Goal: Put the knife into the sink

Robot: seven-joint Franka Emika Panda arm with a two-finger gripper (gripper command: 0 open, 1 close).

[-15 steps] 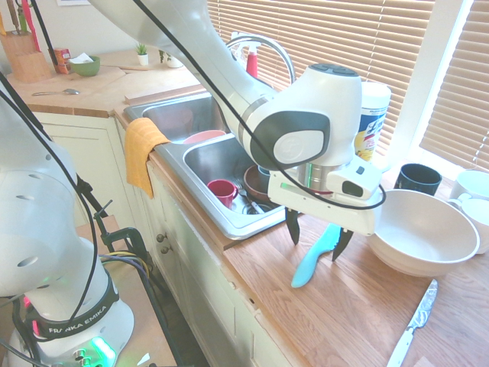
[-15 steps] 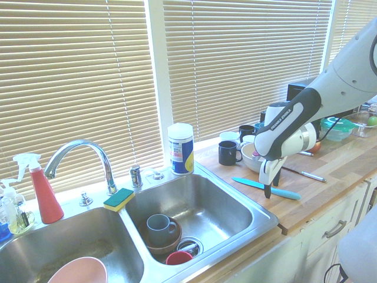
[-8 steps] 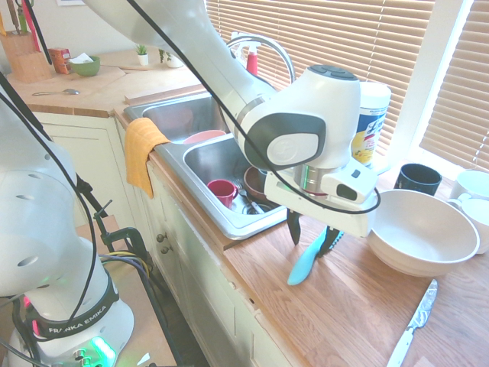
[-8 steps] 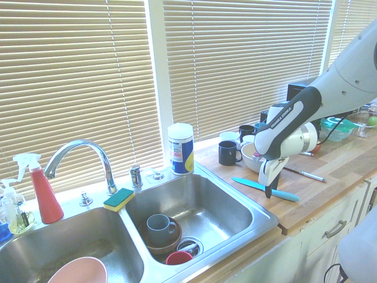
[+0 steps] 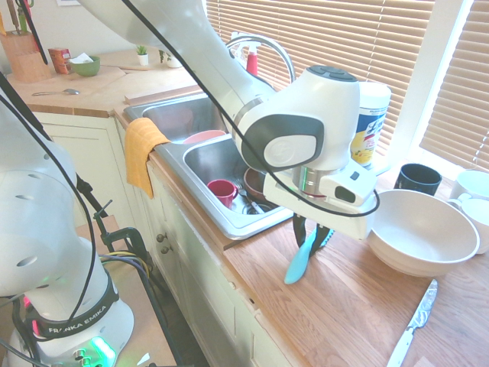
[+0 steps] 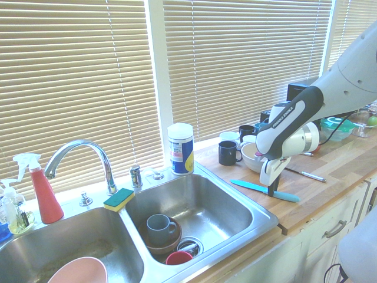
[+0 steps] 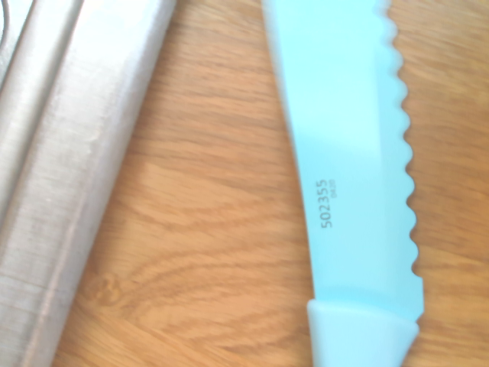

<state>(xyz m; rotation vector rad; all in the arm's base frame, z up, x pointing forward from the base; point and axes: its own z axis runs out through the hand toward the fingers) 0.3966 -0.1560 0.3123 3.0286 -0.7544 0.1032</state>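
Closing on smooth turquoise serrated knife [image 5: 299,262], gripper [image 5: 309,232], woodgrain counter [image 5: 336,306]

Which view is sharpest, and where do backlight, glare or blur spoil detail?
Wrist view: close but soft; the turquoise knife shows readable print. First exterior view: window blinds wash out, wide-angle bending. Second exterior view: sharpest, though backlit; steel sink glares mildly.

A large white bowl [image 5: 422,232] is seen on the wooden countertop [image 5: 336,306], with a silver metal knife [image 5: 412,325] laid near it. A black mug [image 5: 417,178] is set further back, by the window blinds [image 6: 76,88]. An orange cloth [image 5: 140,149] is draped over the counter edge (beside the cabinets). A red spray bottle [image 6: 42,191] and a yellow-green sponge [image 6: 119,199] are placed near the chrome faucet [image 6: 82,156], with a white canister [image 6: 180,148] beyond.
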